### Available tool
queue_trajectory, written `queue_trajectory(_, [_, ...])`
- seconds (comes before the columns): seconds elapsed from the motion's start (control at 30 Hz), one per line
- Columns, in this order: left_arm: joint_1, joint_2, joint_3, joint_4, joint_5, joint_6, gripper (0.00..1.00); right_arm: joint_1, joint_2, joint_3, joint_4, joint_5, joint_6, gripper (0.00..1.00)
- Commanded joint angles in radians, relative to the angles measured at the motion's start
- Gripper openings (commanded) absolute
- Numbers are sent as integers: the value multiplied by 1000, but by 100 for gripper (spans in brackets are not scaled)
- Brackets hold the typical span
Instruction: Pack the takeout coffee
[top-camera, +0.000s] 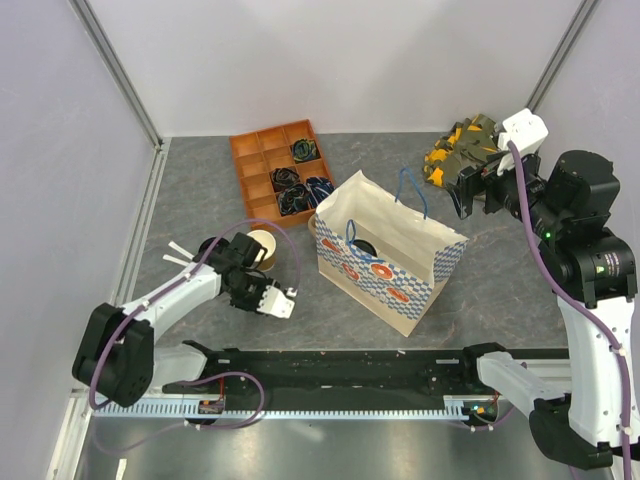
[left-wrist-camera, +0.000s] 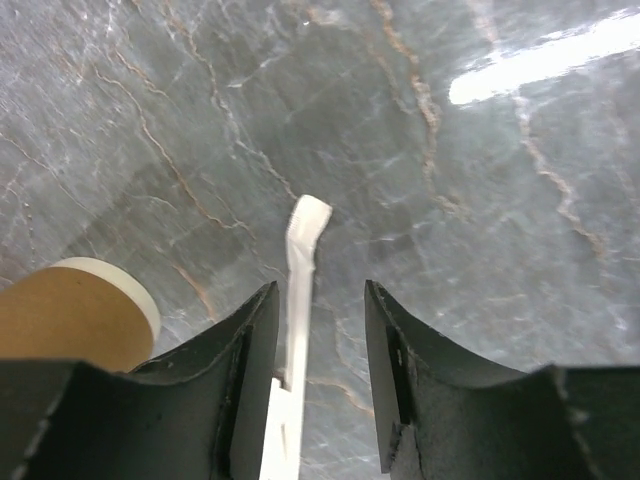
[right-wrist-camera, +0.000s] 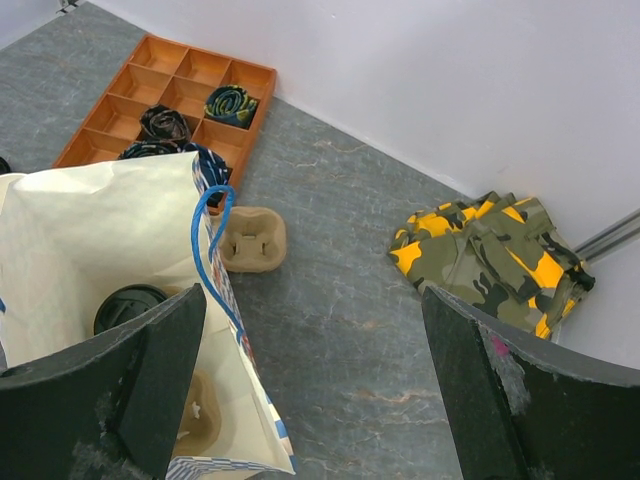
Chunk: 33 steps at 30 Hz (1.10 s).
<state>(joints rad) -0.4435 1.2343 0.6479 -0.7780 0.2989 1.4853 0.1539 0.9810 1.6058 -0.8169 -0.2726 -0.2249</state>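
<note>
The takeout coffee (right-wrist-camera: 130, 305) stands inside the open paper bag (right-wrist-camera: 90, 230); only its round black lid shows, also from above (top-camera: 362, 246). My right gripper (right-wrist-camera: 312, 295) hangs open over the bare table to the right of the bag, holding nothing (top-camera: 478, 195). My left gripper (left-wrist-camera: 318, 290) is low over the table left of the bag (top-camera: 272, 297). Its jaws are apart with a thin white flat stick (left-wrist-camera: 303, 250) between them, close against the left finger. A lidless tan paper cup (left-wrist-camera: 70, 310) stands just behind that gripper (top-camera: 262, 247).
A brown cup carrier (right-wrist-camera: 250, 238) lies by the bag's far side, and another (right-wrist-camera: 195, 410) lies inside the bag. An orange divided tray (top-camera: 280, 165) sits at the back, a camouflage cloth (top-camera: 465, 145) back right. Two white sticks (top-camera: 175, 255) lie far left.
</note>
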Motion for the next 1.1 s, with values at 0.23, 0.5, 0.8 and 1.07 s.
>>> queue_trajectory(0.23, [-27,50,-73,100,-72,4,38,-2,18,40,-19,-14,-17,98])
queue_trajectory(0.5, [-34,14,-59,-16,-50,-19,19,-4,19,46,-30,-19,-27,98])
queue_trajectory(0.8, [-66,-101,128,-363,100,-81,2,-4,19,43,-37,-14,-36,98])
queue_trajectory(1.07, [-64,184,1144,-671,425,-468,2,-4,36,54,-31,-40,-13,98])
